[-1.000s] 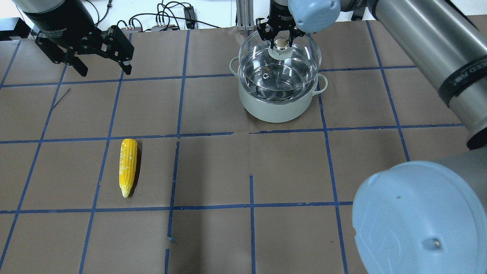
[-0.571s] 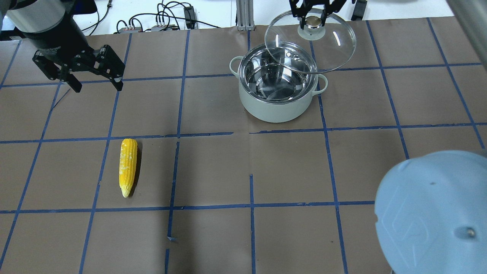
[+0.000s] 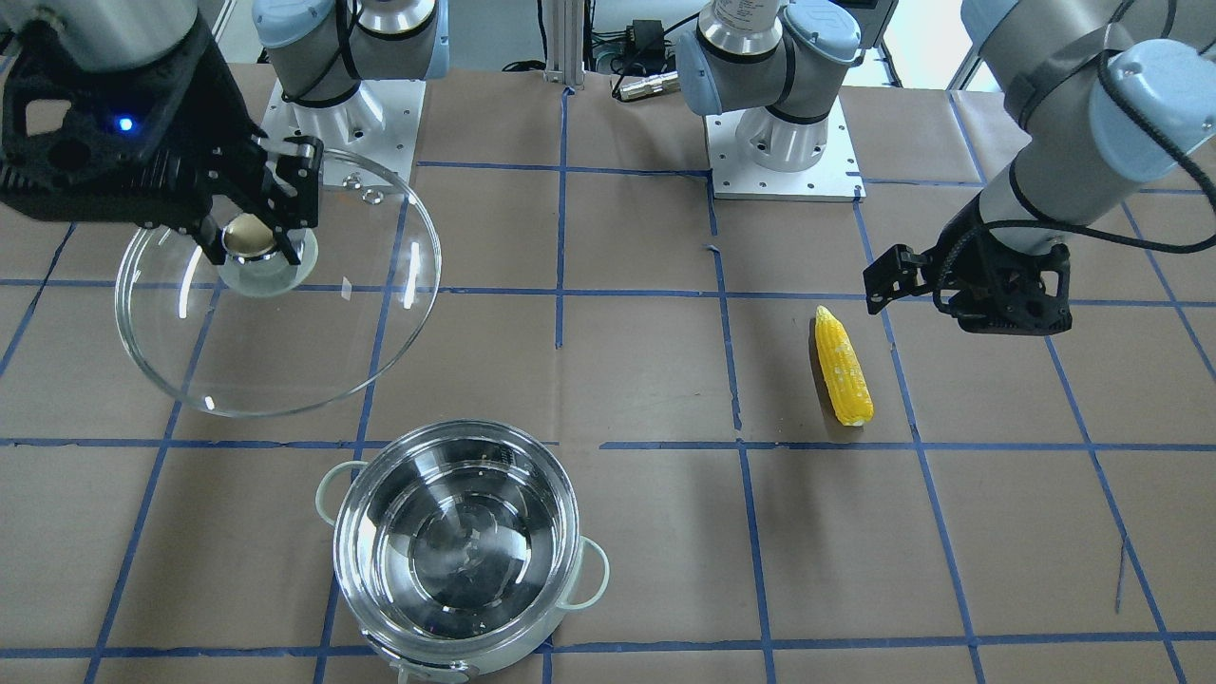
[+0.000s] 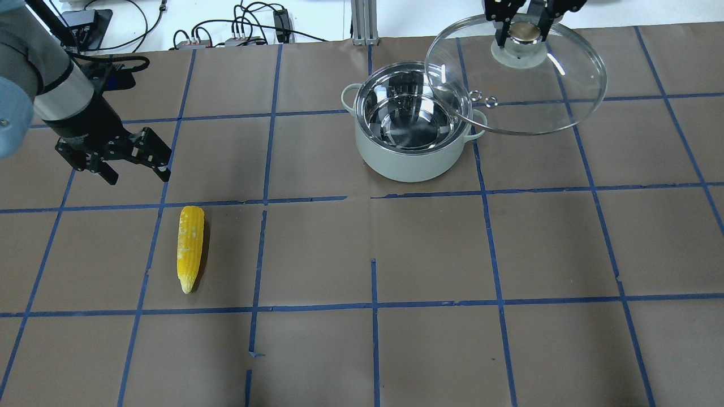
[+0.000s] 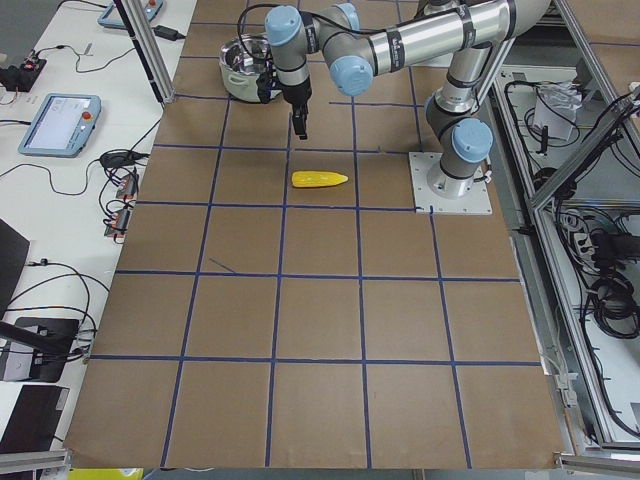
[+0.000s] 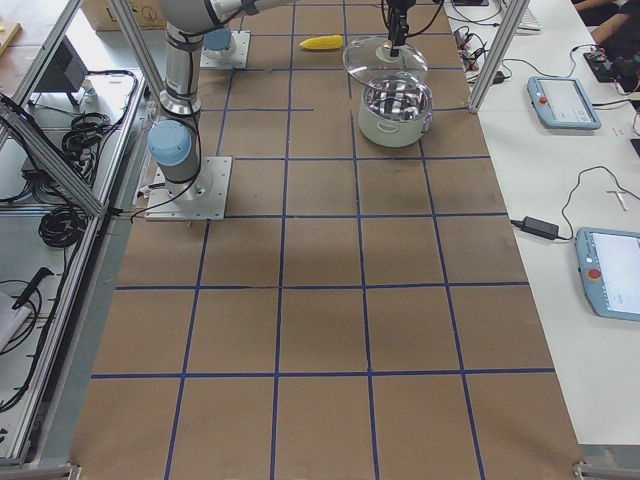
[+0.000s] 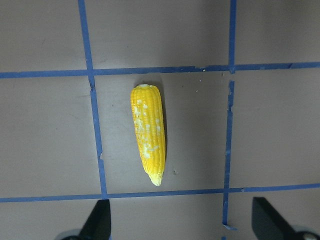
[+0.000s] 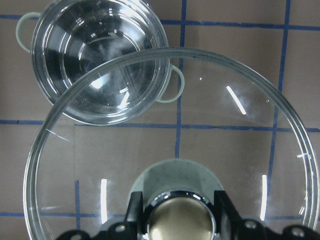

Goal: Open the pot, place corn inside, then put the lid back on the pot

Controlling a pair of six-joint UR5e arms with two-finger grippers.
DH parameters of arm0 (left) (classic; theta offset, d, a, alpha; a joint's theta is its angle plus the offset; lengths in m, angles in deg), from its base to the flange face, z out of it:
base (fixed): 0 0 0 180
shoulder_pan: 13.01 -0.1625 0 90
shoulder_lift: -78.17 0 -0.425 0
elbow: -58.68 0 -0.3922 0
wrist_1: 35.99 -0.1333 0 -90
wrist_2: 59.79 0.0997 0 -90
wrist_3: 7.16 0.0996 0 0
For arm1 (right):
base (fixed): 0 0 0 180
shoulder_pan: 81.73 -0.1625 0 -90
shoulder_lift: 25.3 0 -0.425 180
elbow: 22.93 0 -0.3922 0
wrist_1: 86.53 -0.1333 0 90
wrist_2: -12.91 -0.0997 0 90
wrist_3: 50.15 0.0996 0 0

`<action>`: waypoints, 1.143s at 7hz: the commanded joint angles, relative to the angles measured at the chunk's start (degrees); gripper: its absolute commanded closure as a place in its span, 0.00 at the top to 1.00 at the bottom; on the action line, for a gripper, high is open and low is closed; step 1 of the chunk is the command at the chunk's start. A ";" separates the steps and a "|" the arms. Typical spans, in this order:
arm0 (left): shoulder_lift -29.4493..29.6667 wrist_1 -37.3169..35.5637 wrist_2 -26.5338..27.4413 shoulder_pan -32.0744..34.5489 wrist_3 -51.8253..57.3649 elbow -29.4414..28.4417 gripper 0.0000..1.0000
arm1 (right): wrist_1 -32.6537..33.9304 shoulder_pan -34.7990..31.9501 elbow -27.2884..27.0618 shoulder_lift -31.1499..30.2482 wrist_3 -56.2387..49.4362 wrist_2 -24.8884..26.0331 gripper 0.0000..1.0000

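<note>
Left gripper (image 4: 136, 172) hangs at nine o'clock in the overhead view, pointing down, jaws spread wide, its arm reaching in from ten o'clock. Right gripper (image 4: 523, 35) sits at one o'clock, jaws clamped on the lid (image 4: 543, 96) knob.

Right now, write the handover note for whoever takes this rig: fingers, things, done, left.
Right gripper: fingers shut on the knob, holding the lid in the air, off to one side of the pot.
Left gripper: open, empty, above the table near the corn's blunt end.
Corn: lying on the table, not grasped.
Pot: open, nothing inside.
Done: lid off.
Left: grasp corn, place it in the pot, put the lid back on.
</note>
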 commanded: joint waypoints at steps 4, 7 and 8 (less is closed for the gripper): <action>6.36 -29.98 -0.02 -0.63 -0.63 20.23 1.00 | 16.14 0.21 -25.57 -13.03 -0.01 0.66 0.09; 10.86 -34.95 0.25 -0.63 -0.89 21.30 0.97 | 16.16 0.12 -26.73 -15.14 -0.09 0.93 0.10; 11.30 -34.86 0.42 -0.63 -0.81 21.39 0.77 | 15.98 0.12 -26.73 -15.15 -0.18 1.01 0.10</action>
